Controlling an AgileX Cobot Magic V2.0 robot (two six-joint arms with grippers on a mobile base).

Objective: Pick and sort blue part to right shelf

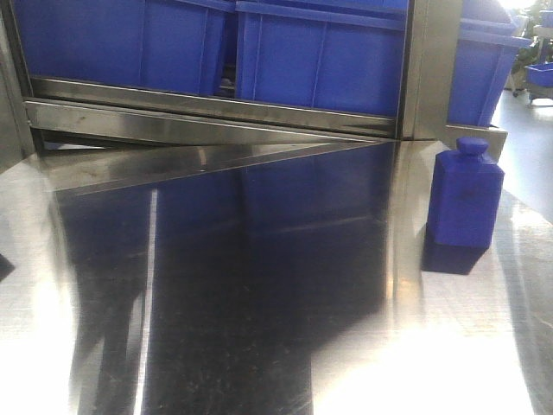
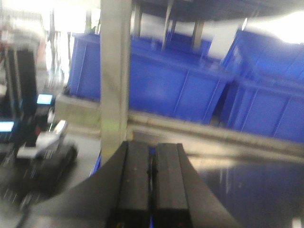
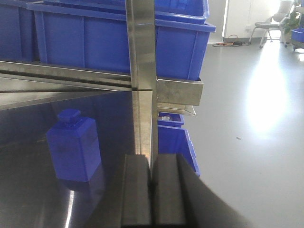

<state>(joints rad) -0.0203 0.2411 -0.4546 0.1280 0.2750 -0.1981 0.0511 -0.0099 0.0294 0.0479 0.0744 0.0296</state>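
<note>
Left gripper has its fingers slightly apart. Along the back, big blue bins sit in a row on the steel shelf, and I can't see inside any of them from these angles. The blue part stands upright on the shiny surface, far right, near the shelf post. Right gripper is closed, with the part off to its left.
</note>
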